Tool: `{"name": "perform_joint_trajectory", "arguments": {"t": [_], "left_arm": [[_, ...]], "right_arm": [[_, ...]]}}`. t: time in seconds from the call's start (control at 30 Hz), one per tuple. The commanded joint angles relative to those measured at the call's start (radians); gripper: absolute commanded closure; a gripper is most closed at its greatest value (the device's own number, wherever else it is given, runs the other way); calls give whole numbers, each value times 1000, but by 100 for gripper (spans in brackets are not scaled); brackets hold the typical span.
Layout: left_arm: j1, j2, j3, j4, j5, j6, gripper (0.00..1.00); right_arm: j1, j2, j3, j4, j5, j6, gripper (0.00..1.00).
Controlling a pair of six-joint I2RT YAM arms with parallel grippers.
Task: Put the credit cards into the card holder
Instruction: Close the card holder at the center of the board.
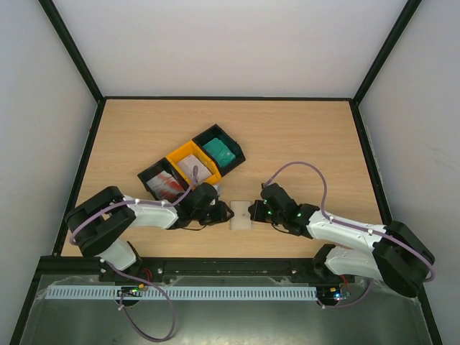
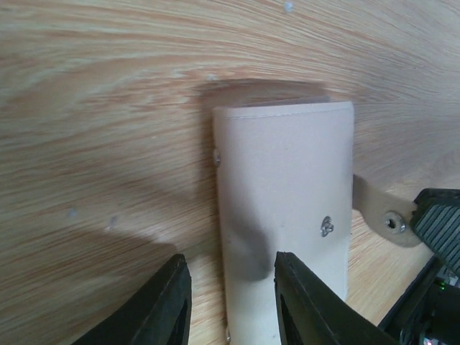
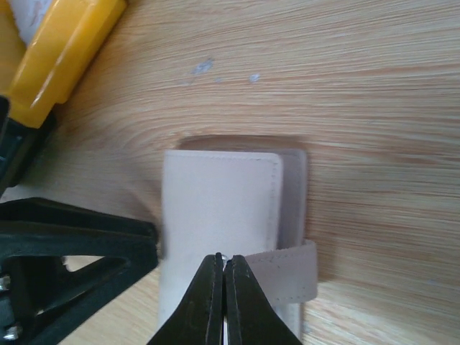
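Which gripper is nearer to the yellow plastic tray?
Left. The left gripper sits just beside the yellow plastic tray; the right gripper is across the flat beige wallet, shut on its strap.

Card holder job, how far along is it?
Done: the snap strap looks unfastened. In hand: the right gripper has its jaws shut on that strap, the left gripper open over the folded card holder. Left: opening it and loading the credit cards, all lying in the trays.

Smooth, semi-matt wood-grain laminate is covering table (image 1: pixel 302 144). Matt beige leather-like skin w/ stitched edges is wrapping card holder (image 2: pixel 284 187); its snap (image 2: pixel 326 227) is glinting, metal. Glossy plastic is gleaming on yellow tray (image 3: pixel 61 54).
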Motion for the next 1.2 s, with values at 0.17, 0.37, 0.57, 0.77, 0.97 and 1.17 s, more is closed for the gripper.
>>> {"name": "perform_joint_trajectory", "arguments": {"t": [0.17,0.37,0.57,0.77,0.97,1.17], "left_arm": [[-24,73,-9,22,-18,2,75],[-33,76,-14,21,-29,6,77],[-39,75,-25,32,-43,-10,77],[-45,77,-25,39,-41,-17,77],[-45,87,-24,42,-40,-17,76],[-47,95,-22,49,-36,-19,77]], "right_arm": [[-11,67,-14,131,-124,-21,98],[-11,88,-16,137,-130,-31,98],[-11,115,-11,132,-122,-44,98],[-11,120,-25,157,-110,-44,98],[-11,124,-29,195,-99,-43,98],[-11,160,-27,194,-97,-56,98]]}}
